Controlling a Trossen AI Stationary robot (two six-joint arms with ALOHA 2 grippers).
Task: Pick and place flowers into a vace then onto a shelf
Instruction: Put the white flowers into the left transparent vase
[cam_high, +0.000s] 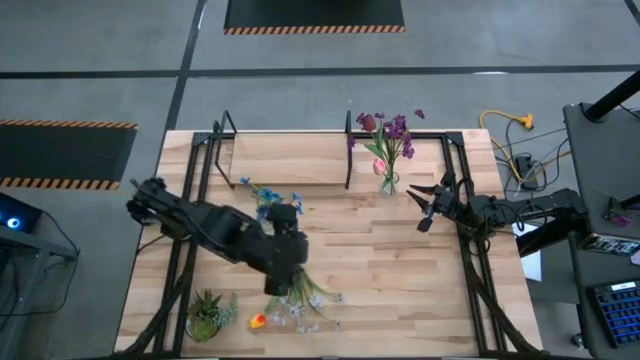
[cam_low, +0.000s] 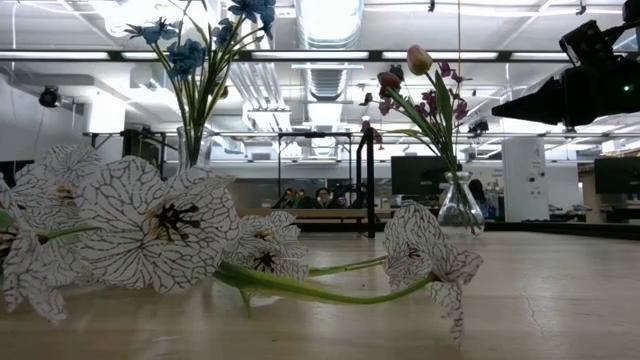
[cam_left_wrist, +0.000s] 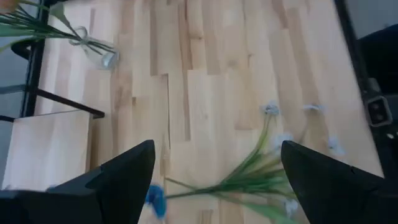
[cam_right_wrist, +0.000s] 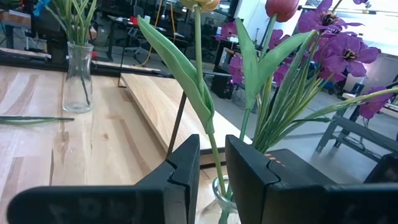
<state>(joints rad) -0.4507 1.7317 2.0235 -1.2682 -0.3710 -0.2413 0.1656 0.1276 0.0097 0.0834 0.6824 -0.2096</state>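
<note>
Several loose flowers (cam_high: 305, 300) with white veined blooms (cam_low: 160, 225) and green stems lie flat on the table near its front edge, and an orange one (cam_high: 258, 321) lies beside them. My left gripper (cam_left_wrist: 214, 186) hovers above them, open wide and holding nothing; it shows in the high view as well (cam_high: 285, 285). A glass vase with blue flowers (cam_high: 266, 196) stands on the table in front of the shelf (cam_high: 290, 158). Another vase, with purple and pink flowers (cam_high: 388, 160), stands right of the shelf. My right gripper (cam_right_wrist: 212, 168) waits level beside that vase, its fingers a narrow gap apart and holding nothing.
A small spiky potted plant (cam_high: 205, 315) stands at the table's front left corner. Black metal frame rails (cam_high: 470, 270) run along both sides of the table. The bare wooden tabletop (cam_high: 390, 280) lies between the loose flowers and the right arm.
</note>
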